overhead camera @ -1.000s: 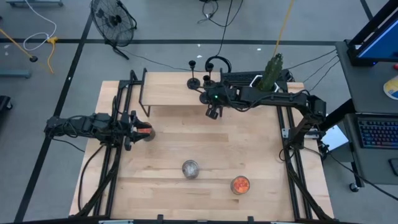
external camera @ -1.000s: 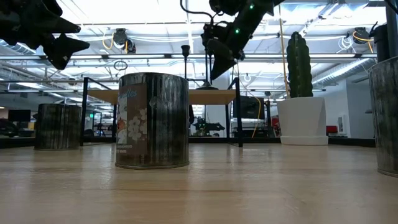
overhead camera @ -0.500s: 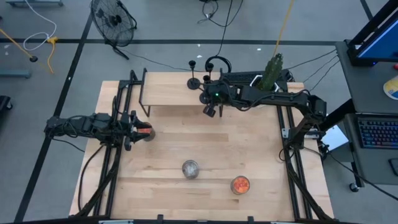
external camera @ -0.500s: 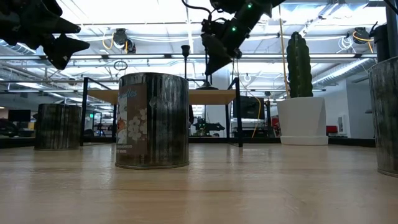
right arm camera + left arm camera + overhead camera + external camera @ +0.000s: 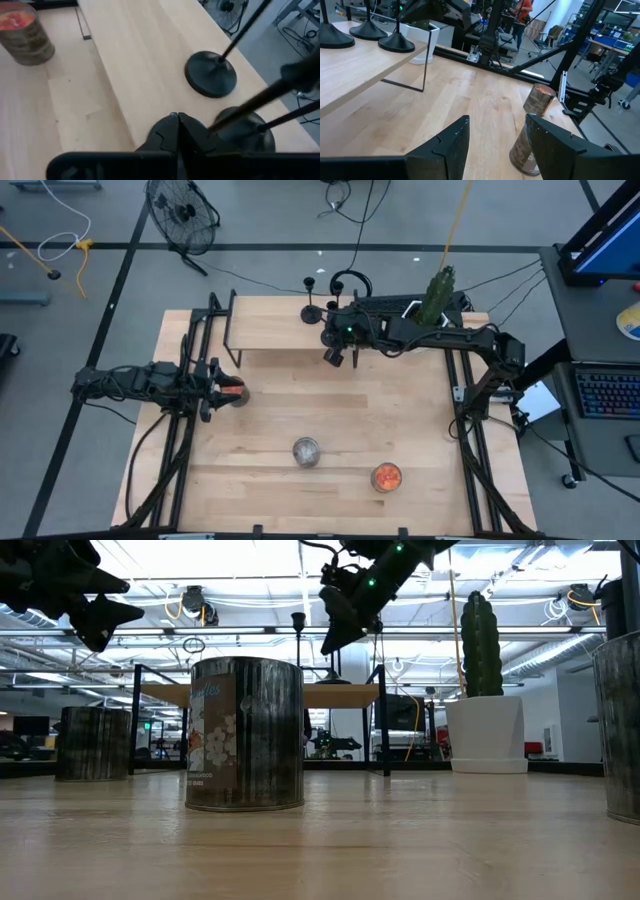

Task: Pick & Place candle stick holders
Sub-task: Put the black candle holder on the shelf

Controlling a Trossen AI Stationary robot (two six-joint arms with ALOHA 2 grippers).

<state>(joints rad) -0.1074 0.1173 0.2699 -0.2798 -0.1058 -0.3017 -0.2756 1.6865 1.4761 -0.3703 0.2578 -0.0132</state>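
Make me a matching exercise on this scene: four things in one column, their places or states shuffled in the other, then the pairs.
Things:
1. right gripper
2. left gripper
3. silver can
4. cactus

Places or states:
A. in a white pot at the table's far right corner
B. shut, above the raised shelf's front edge, near the holders
C. alone, mid-table toward the near edge
D. open, at the table's left side over an orange-filled jar

Pairs: 1-B, 2-D, 3-C, 4-A

The silver can point(image 5: 245, 733) near the desk's front edge bears a label; its lettering is too blurred to read.
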